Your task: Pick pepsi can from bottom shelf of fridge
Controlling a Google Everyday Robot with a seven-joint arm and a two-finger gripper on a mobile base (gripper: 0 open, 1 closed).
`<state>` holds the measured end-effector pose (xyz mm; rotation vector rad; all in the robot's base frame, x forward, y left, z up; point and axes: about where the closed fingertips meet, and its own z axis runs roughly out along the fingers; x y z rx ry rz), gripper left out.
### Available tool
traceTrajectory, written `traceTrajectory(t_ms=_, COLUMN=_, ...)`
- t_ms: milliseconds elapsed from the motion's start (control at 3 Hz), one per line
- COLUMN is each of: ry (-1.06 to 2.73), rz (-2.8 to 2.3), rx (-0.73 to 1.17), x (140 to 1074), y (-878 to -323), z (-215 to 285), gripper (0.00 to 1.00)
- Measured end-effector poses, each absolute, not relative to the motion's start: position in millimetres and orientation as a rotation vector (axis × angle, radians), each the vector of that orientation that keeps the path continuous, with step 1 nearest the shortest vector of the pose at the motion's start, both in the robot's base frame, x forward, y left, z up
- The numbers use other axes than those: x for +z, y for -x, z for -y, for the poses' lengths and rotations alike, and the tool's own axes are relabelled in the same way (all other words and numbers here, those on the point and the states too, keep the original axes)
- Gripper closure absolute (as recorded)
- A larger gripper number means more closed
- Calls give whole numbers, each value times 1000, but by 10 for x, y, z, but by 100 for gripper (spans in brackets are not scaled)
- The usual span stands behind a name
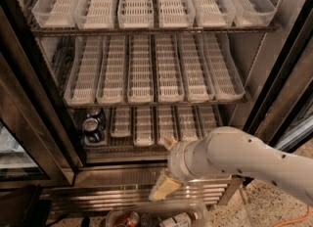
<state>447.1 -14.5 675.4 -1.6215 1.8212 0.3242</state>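
The fridge [44,99] stands open with three tray-lined racks. On the bottom shelf [146,145], in the far-left lane, a dark-blue pepsi can [92,128] with a silver top stands at the front. A second can [98,113] is just behind it. My gripper [165,166] is in front of the bottom shelf's middle lanes, to the right of the cans and slightly lower, apart from them. Its two cream fingers are spread, one fingertip [169,144] up and one [160,191] down, holding nothing. My white arm [244,160] comes in from the lower right.
White slotted lane trays [142,81] fill the two upper racks. Black door frames stand at the left [29,123] and right [279,99]. The ribbed steel base [112,192] is below. A clear bin [146,216] with bottles sits on the floor, and an orange cable [296,218] lies at the lower right.
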Motion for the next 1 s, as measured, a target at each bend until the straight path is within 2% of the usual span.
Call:
traceTrajectory(t_ms=667, ry=1547, rz=-1714, rx=422, x=6468, y=-4639, z=-485, gripper=0)
traceTrajectory(t_ms=1000, ry=1546, rz=-1714, rx=422, x=6467, y=-4639, z=-485, gripper=0)
